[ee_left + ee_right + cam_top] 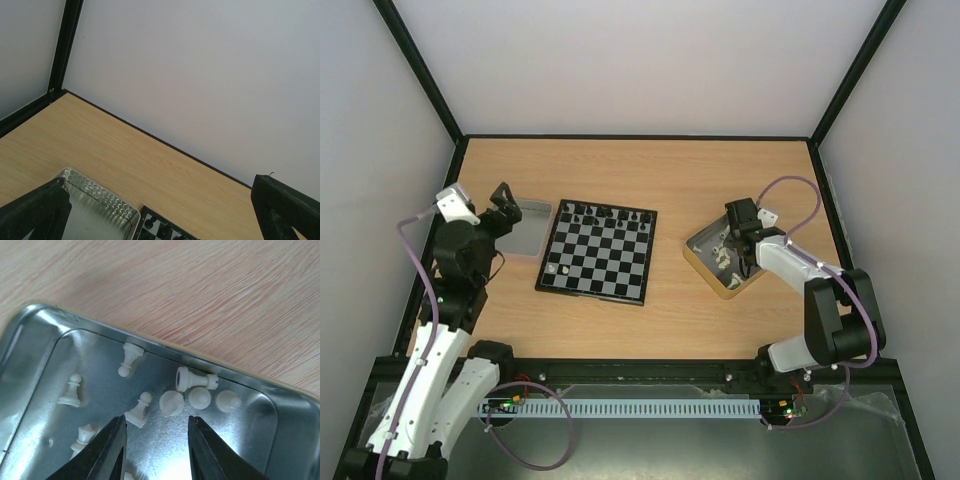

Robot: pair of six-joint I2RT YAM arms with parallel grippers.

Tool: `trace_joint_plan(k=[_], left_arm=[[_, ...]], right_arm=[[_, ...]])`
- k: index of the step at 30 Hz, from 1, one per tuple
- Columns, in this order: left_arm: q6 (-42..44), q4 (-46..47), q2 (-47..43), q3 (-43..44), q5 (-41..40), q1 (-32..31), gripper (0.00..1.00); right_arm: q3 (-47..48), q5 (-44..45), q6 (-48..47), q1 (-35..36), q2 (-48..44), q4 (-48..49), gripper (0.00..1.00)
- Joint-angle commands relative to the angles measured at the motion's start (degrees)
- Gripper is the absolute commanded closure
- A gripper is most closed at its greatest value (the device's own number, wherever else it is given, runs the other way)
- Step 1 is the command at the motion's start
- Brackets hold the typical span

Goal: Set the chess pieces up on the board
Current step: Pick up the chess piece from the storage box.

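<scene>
The chessboard (596, 258) lies mid-table with black pieces along its far row and two white pieces (553, 269) near its left front corner. Several white chess pieces (171, 403) lie loose in the gold-sided tin (701, 248), including a rook (195, 380) and pawns (138, 411). My right gripper (156, 424) is open, low inside the tin (40, 340), fingertips straddling bare tin floor just below the pieces. My left gripper (504, 202) hovers over the grey tray (525, 232), open and empty; its view shows the tray (100, 197) and a board corner (155, 227).
The black frame posts and white walls enclose the wooden table (670, 180). The grey metal tray sits just left of the board. The tin stands right of the board near the right arm.
</scene>
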Motion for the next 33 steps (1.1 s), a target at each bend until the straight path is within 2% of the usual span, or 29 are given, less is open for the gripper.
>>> trace_joint_plan(k=[1, 4, 7, 14, 19, 29, 33], left_arm=[[1.2, 1.9, 2.1, 3.8, -0.5, -0.6, 0.0], [1.5, 3.4, 2.7, 2.3, -1.0, -0.8, 0.0], [0.8, 4.4, 2.6, 0.8, -0.3, -0.7, 0.0], [1.0, 4.3, 2.0, 0.8, -0.5, -0.7, 0.0], [0.9, 4.3, 1.7, 0.6, -0.3, -0.7, 0.0], [1.0, 4.3, 1.5, 0.4, 0.0, -1.0, 0.0], [1.0, 4.4, 1.4, 0.3, 0.1, -1.1, 0.0]], right_arm=[[2.1, -2.3, -1.9, -0.6, 2.9, -0.5, 0.69], [2.0, -3.3, -1.3, -0.7, 4.8, 0.8, 0.76], [2.5, -4.4, -0.4, -0.7, 7.3, 1.5, 0.77], [3.7, -3.9, 1.2, -0.7, 10.6, 2.9, 0.66], [4.1, -2.6, 1.5, -0.7, 11.3, 3.1, 0.65], [3.4, -0.1, 3.2, -0.7, 13.3, 3.0, 0.74], [2.3, 0.0, 3.4, -0.7, 12.4, 3.0, 0.81]])
